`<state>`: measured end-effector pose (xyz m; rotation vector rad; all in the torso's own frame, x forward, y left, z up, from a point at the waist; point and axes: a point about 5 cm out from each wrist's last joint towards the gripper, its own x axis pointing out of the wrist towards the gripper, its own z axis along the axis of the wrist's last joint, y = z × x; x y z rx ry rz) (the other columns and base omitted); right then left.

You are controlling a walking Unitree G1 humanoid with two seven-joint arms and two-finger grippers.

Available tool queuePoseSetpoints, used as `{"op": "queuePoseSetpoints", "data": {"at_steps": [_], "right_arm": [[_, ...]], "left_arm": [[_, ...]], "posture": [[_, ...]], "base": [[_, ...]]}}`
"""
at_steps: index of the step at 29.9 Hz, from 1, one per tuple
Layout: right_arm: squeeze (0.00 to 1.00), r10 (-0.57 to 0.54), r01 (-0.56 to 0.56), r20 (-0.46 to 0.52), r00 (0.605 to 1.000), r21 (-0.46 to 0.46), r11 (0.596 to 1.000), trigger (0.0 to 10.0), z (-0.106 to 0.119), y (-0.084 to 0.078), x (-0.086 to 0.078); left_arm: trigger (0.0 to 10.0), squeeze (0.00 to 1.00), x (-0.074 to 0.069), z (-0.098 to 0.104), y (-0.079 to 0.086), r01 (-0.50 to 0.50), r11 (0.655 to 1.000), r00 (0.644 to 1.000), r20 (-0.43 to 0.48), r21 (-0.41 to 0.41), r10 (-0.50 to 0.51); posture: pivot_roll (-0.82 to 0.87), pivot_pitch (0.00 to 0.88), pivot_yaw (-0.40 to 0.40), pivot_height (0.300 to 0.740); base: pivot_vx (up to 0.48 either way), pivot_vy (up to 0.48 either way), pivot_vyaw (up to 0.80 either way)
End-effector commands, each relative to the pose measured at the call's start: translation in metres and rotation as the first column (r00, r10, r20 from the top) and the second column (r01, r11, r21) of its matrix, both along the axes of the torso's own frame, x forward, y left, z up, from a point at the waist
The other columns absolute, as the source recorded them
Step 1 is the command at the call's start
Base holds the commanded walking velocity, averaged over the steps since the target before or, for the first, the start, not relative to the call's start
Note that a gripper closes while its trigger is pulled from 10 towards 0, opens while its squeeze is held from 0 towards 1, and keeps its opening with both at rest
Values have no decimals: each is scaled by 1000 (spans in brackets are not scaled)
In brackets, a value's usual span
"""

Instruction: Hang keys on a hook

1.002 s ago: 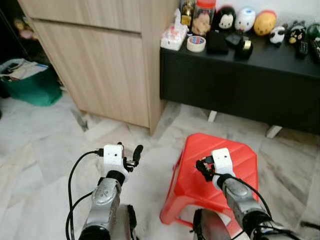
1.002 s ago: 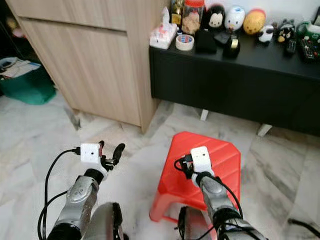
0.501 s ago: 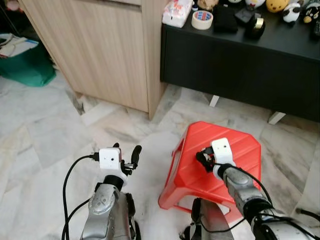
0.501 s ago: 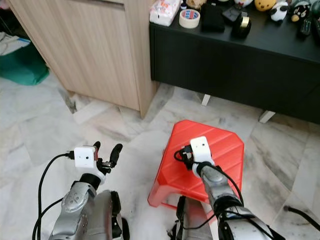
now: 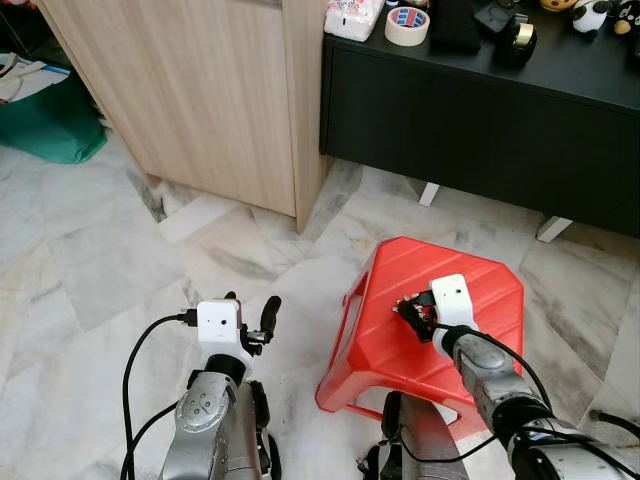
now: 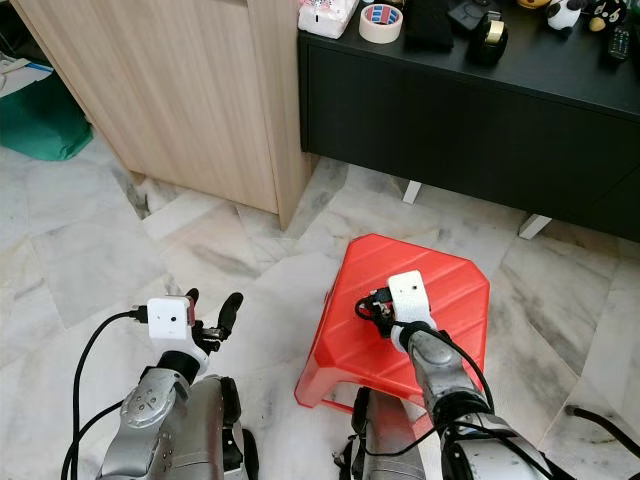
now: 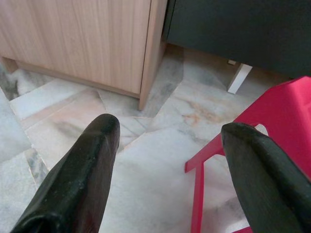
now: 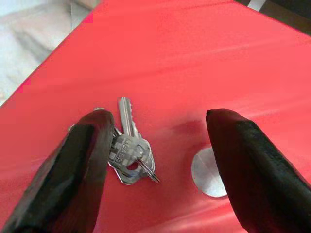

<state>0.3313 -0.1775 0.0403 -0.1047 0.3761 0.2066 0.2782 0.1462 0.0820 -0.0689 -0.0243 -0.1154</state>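
Right gripper [image 5: 412,318], seen from the left eye, hangs low over the red stool [image 5: 480,300], near the middle of its seat, while the left gripper [image 5: 250,310] waits over the marble floor [image 5: 100,270], well apart from the stool. From the left wrist, that gripper's fingers [image 7: 77,170] are spread and hold nothing. From the right wrist, the keys [image 8: 129,150] lie flat on the seat, tucked against one of the parted fingers [image 8: 82,160] rather than centred in the gap, blades pointing away from the camera, a round hole [image 8: 206,172] beside them. The right arm is clearly the nearer one.
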Motion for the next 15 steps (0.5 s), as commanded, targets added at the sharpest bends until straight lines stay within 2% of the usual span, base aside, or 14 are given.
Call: {"op": "queuePoseSetpoints", "data": {"at_steps": [1, 4, 5, 6, 7, 15], "right_arm": [[0, -12, 12, -13, 1000, 9, 1000, 10000, -6, -6, -6], [0, -11, 11, -18, 1000, 5, 1000, 9765, -8, -7, -8], [0, -12, 12, -20, 1000, 5, 1000, 6706, -9, -8, -9], [0, -13, 13, -20, 1000, 5, 1000, 6706, -9, -8, -9], [0, -13, 14, -22, 1000, 3, 1000, 0, -9, -9, -9], [0, -4, 4, -22, 1000, -1, 1000, 0, -10, -8, -10]], "left_arm": [[10000, 0, -1, 0, -1, 5, 1000, 1000, -7, 17, -5], [10000, 0, 0, 0, -1, 13, 999, 1000, -6, 31, -12], [10000, 0, 0, 0, -1, 14, 999, 1000, -6, 34, -14], [10000, 0, 1, 0, -2, 15, 999, 1000, -6, 35, -15], [10000, 0, 1, 0, -2, 16, 999, 1000, -7, 36, -15], [10000, 0, 0, -1, -1, 20, 999, 1000, -11, 48, -19]], "posture": [[39, 267, -55, 601], [37, 267, -52, 601], [38, 265, -51, 601], [39, 265, -51, 601], [41, 264, -50, 601], [43, 268, -48, 601]], "base": [[0, 0, 0], [0, 0, 0], [0, 0, 0], [0, 0, 0], [0, 0, 0], [0, 0, 0]]}}
